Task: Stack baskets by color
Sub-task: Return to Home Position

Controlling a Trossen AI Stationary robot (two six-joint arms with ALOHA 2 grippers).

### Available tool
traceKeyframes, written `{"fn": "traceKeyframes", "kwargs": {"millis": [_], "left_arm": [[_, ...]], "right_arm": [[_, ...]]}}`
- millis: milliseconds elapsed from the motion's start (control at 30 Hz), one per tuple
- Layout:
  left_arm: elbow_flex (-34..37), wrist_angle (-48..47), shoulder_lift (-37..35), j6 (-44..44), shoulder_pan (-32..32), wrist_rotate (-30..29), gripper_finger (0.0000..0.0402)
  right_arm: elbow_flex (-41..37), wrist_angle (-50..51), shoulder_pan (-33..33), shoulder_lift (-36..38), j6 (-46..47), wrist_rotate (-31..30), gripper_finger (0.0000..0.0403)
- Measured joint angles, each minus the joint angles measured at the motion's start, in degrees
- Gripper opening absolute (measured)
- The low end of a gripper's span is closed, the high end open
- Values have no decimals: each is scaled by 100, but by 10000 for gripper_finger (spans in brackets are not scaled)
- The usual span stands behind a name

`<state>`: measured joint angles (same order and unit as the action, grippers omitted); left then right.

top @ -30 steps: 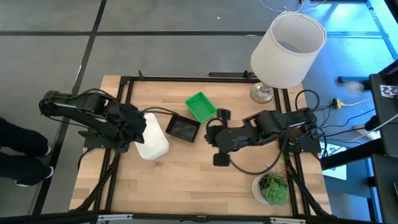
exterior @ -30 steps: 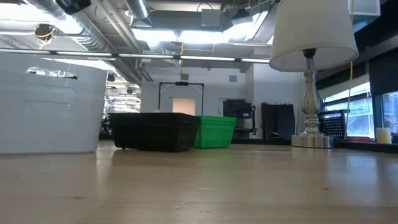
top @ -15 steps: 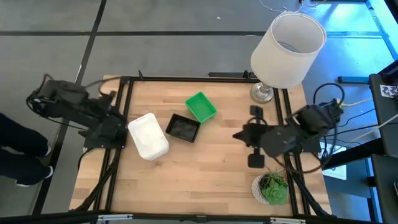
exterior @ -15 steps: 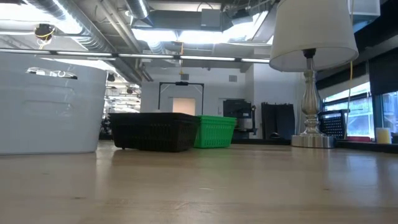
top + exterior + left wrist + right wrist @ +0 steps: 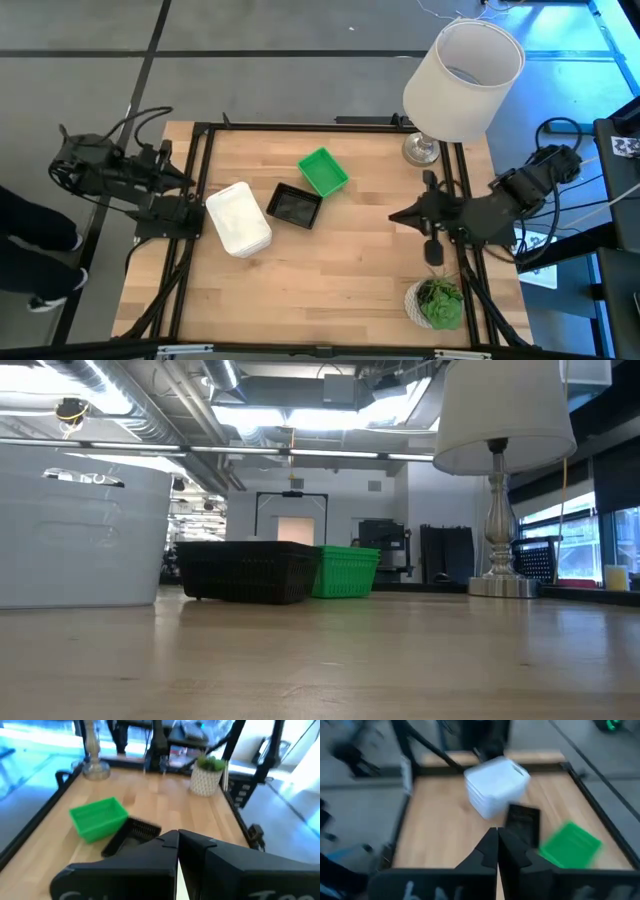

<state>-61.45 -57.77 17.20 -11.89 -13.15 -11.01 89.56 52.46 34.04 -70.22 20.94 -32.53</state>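
Observation:
A white basket point(image 5: 238, 218), which looks like a nested stack in the right wrist view point(image 5: 496, 787), rests on its bottom on the table's left part. A black basket point(image 5: 296, 205) lies beside it, and a green basket point(image 5: 322, 172) stands just beyond, near the black one's far corner. My left gripper point(image 5: 186, 180) is shut and empty at the table's left edge, pointing toward the baskets point(image 5: 177, 839). My right gripper point(image 5: 393, 217) is shut and empty over the right part of the table point(image 5: 497, 836).
A big white lamp point(image 5: 462, 78) stands on its metal foot point(image 5: 420, 150) at the far right corner. A small potted plant point(image 5: 437, 303) sits at the near right corner. Bare wood lies in the middle and along the near edge.
Both arms have drawn back from the baskets. My left gripper has left the white basket and gone toward the table's left edge, tipping up. My right gripper has gone from beside the black basket toward the right edge. The baskets have stayed in place.

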Motion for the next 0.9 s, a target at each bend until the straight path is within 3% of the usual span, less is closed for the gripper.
{"fn": "traceKeyframes", "kwargs": {"millis": [133,267,533,900], "left_arm": [[291,364,-92,292,0,7,0],[338,463,-83,439,0,-67,0],[357,493,-230,716,0,-341,0],[996,969,-1284,609,0,-461,0]], "right_arm": [[-1210,-1545,-152,921,-646,723,0],[-2114,-2322,-315,1704,-1044,1198,0],[-3402,-2687,-639,3102,-1083,1456,0],[-4658,-2994,-666,4711,-1082,1573,0]]}}
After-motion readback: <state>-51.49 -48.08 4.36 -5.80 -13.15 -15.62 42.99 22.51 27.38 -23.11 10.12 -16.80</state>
